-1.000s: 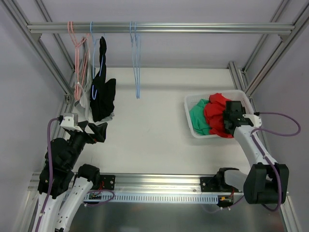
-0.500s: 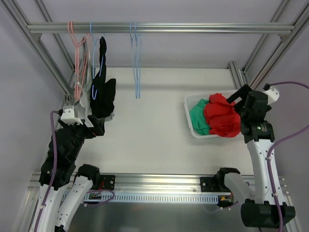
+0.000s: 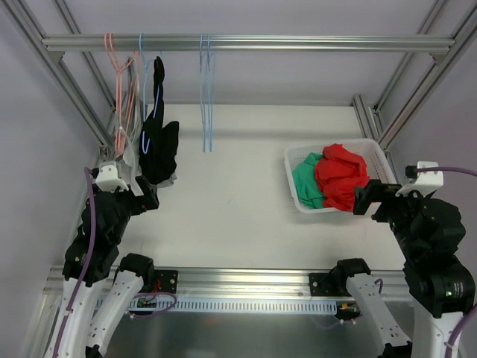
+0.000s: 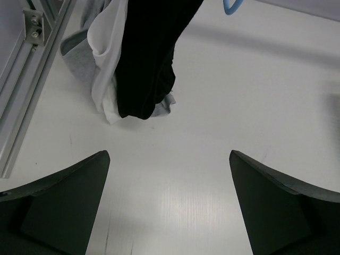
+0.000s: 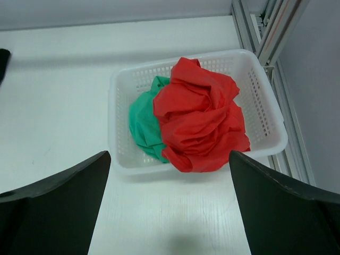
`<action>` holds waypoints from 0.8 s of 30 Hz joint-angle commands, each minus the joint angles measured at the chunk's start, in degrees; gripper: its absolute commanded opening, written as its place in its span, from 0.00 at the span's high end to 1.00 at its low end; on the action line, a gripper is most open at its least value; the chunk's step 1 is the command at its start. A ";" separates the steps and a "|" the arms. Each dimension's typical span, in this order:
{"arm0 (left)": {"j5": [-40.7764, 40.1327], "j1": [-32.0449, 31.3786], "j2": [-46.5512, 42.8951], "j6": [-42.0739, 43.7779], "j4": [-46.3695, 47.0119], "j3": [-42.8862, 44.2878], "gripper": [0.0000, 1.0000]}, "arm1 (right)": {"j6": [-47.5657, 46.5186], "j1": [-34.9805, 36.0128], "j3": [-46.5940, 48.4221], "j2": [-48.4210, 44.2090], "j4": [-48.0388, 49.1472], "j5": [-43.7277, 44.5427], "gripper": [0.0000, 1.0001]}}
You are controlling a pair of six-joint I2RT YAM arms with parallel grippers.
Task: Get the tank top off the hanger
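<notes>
The black tank top (image 3: 159,145) hangs on a blue hanger (image 3: 146,142) in the upper left of the top view. The hanger's hook sits over the horizontal metal rail (image 3: 298,42). In the left wrist view, the tank top (image 4: 149,64) fills the upper centre of the frame. Whether its lower end touches the white table (image 4: 239,106) cannot be determined.

A white garment (image 4: 103,69) hangs against the left edge of the tank top. Pink hangers (image 3: 119,71) hang on the rail to the left of the tank top's hanger. A second, bare blue hanger (image 3: 205,93) hangs to its right, well apart from it.

The left gripper (image 3: 146,197) is positioned just below the tank top in the top view. In its wrist view, the left gripper (image 4: 167,207) has both fingers (image 4: 64,202) spread wide at the lower corners. It holds nothing and does not touch the fabric.

A white basket (image 3: 292,158) stands at the right of the table. It contains a red garment (image 3: 341,175) and a green garment (image 3: 305,183). The red garment lies partly over the green one.

The right gripper (image 3: 367,199) is near the lower right edge of the basket. In its wrist view, the right gripper (image 5: 167,207) is fully spread and empty, with the basket (image 5: 114,122) visible above it.
</notes>
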 commanded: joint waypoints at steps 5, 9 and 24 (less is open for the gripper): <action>-1.62 0.49 -3.69 0.81 -1.48 -0.58 0.01 | -4.11 3.28 -0.59 -6.53 -9.30 8.96 0.00; -1.71 0.40 -2.38 0.64 -1.48 -0.49 0.01 | -3.32 3.37 -2.87 -8.73 -9.30 8.61 0.01; 3.39 0.40 -2.55 1.34 -0.95 -1.37 0.01 | -1.56 3.37 -8.24 -9.79 -9.30 10.81 0.00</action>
